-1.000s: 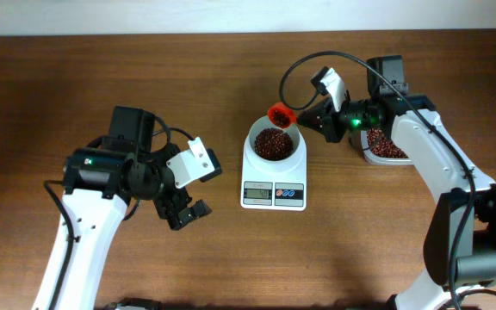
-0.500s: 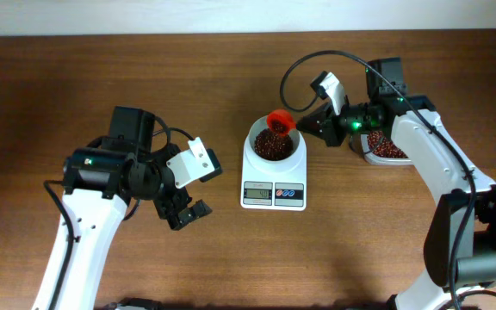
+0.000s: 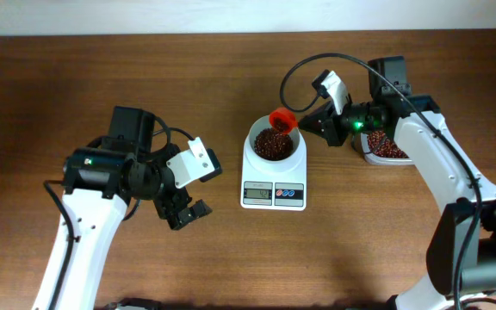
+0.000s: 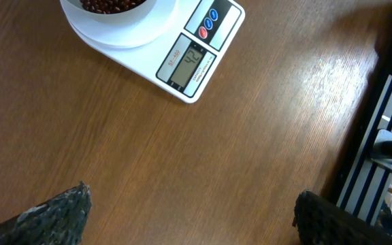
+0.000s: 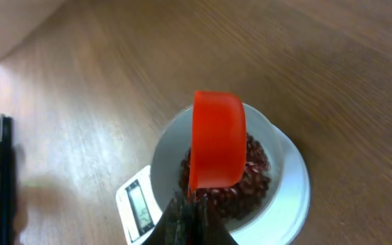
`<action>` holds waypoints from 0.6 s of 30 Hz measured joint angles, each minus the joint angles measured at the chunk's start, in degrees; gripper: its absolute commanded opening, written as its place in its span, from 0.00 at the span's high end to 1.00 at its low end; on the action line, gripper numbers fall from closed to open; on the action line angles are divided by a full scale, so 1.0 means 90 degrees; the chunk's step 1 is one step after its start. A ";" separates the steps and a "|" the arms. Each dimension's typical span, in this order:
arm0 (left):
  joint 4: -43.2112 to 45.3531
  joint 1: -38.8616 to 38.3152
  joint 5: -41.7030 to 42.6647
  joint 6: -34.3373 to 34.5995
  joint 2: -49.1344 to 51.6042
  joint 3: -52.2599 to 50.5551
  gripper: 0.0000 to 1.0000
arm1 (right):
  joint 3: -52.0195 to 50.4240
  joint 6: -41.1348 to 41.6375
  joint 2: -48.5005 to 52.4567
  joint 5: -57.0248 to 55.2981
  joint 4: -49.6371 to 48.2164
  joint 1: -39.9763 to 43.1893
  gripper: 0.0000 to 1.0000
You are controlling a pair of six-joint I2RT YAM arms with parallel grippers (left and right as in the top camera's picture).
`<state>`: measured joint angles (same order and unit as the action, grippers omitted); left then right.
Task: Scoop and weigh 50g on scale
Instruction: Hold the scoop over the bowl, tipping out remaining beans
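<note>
Step in hand: looks like the pour. A scoopful is being tipped into the bowl, so the weighing is judged well along but not finished.
Scale: the white digital scale (image 3: 273, 172) is parked about mid-table, a touch toward the right edge, with its round white bowl (image 3: 274, 142) on top.
Beans: a loose heap of dark red-brown beans (image 3: 272, 145) is already sitting in the bowl. More are seen in the clear tub (image 3: 384, 151), nearer the right edge of the table.
Scoop: the orange-red scoop (image 3: 281, 119) is held tilted over the far rim of the bowl, mouth angled down at the heap.
Right gripper: the right gripper (image 3: 313, 123) is pinched tight on the scoop's handle.
Left gripper: the left gripper (image 3: 188, 211) is spread wide with nothing between the fingers. It hangs over bare table (image 3: 76, 77) toward the left edge, well apart from the scale.
Readout: the LCD (image 4: 188, 60) seems to show 42, so the target is probably a bit short. The digits are small, so no promises.
Next move: a slow, partial tip is called for, a few beans at a time with the readout watched. Overshooting is the easy mistake here, and spilling past the rim should be avoided too.
</note>
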<state>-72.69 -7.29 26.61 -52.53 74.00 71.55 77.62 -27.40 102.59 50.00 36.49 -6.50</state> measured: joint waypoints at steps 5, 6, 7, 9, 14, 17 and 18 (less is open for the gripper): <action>0.0000 0.0000 0.0000 -0.0002 0.0000 0.0000 0.01 | 0.0007 -0.0002 -0.0153 -0.0202 0.0143 -0.0095 0.96; 0.0000 -0.0002 0.0000 -0.0002 0.0000 0.0000 0.01 | 0.0007 -0.0002 -0.0209 -0.0408 0.0192 -0.0134 0.96; 0.0000 -0.0002 0.0002 -0.0002 0.0000 0.0000 0.01 | 0.0007 -0.0005 -0.0216 -0.0517 0.0185 -0.0165 0.96; 0.0000 -0.0002 0.0000 -0.0002 0.0000 0.0000 0.01 | 0.0007 -0.0005 -0.0250 -0.0733 0.0189 -0.0262 0.96; 0.0000 -0.0002 0.0000 -0.0002 0.0000 0.0000 0.01 | 0.0012 -0.0005 -0.0345 -0.1375 0.0187 -0.0532 0.96; -0.0002 -0.0002 0.0000 0.0000 0.0000 0.0000 0.01 | 0.0012 -0.0002 -0.0500 -0.1668 0.0189 -0.0653 0.96; 0.0000 -0.0002 0.0000 -0.0002 0.0000 0.0000 0.01 | 0.0012 -0.0005 -0.0578 -0.1800 0.0189 -0.0704 0.96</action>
<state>-72.69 -7.31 26.61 -52.56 74.00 71.55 77.73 -27.44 97.38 33.80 38.20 -12.84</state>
